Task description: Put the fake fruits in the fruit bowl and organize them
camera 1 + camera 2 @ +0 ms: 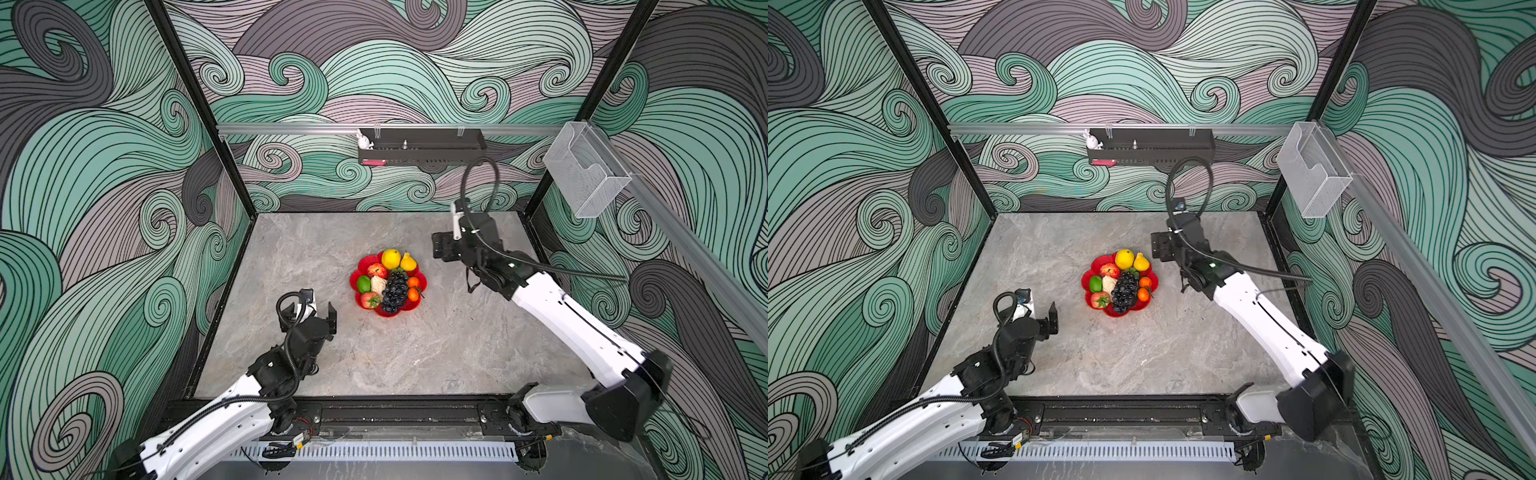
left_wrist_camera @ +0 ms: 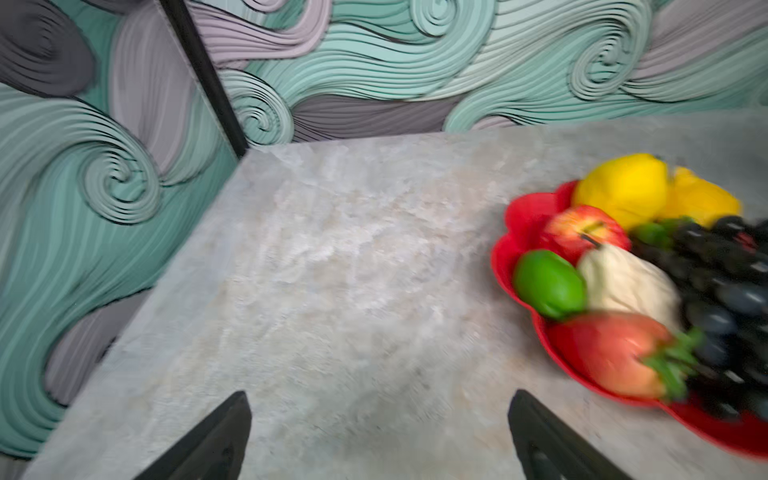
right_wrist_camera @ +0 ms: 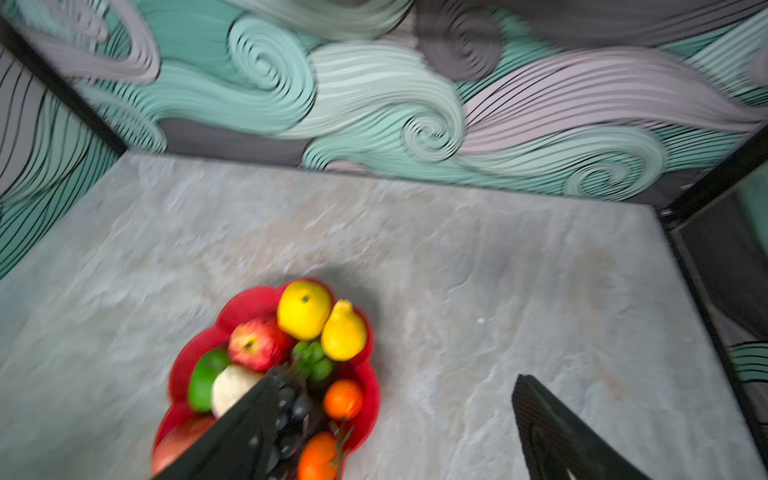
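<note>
The red flower-shaped fruit bowl (image 1: pixel 365 264) (image 1: pixel 1100 262) sits mid-table in both top views, filled with fake fruits. Among them are a yellow lemon (image 1: pixel 391 258), a pear (image 1: pixel 409 262), a red apple (image 1: pixel 377 270), a green lime (image 1: pixel 363 283), a cream piece (image 1: pixel 377 285) and a dark grape bunch (image 1: pixel 395 291). There are also two oranges (image 1: pixel 413 282). My left gripper (image 1: pixel 320 309) (image 2: pixel 379 407) hangs open over bare table, near-left of the bowl. My right gripper (image 1: pixel 441 247) (image 3: pixel 397 382) is open just right of the bowl (image 3: pixel 253 299), holding nothing. One of its fingers (image 3: pixel 249 424) hides part of the grapes.
A black shelf (image 1: pixel 422 147) with a small white rabbit figure (image 1: pixel 364 140) hangs on the back rail. A silver-grey wire-mesh basket (image 1: pixel 582 170) is fixed to the right rail. Black frame posts and patterned walls close in the grey stone table (image 1: pixel 415 353).
</note>
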Controlling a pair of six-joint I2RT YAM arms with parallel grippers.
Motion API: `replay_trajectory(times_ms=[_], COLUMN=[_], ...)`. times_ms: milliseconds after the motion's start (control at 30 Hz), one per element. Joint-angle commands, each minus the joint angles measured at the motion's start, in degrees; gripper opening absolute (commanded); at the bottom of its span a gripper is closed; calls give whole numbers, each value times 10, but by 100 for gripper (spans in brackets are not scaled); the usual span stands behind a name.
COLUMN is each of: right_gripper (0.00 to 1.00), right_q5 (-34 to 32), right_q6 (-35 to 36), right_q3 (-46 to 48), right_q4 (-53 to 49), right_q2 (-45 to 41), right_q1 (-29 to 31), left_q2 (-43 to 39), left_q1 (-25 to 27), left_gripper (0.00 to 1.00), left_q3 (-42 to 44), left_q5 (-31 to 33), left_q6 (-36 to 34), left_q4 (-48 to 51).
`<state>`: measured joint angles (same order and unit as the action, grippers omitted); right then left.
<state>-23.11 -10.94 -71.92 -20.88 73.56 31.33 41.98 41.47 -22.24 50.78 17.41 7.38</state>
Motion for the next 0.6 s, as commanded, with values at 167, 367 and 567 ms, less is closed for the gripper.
replay_trajectory(times_ms=[167, 367, 567], right_gripper=[100, 100, 100], right_q5=[-175, -185, -128], right_q6=[69, 87, 125], right_q3=[252, 356, 421], right_q4=[263, 352, 527], right_q2=[-65, -3, 88], right_q1=[-102, -173, -189], left_q2=[241, 315, 363], left_q1=[-128, -217, -279], left_gripper=[99, 99, 99], left_q3=[-151, -103, -55], left_q5=[63, -78, -164], left_q6=[-65, -165, -198], left_q4=[-106, -278, -381])
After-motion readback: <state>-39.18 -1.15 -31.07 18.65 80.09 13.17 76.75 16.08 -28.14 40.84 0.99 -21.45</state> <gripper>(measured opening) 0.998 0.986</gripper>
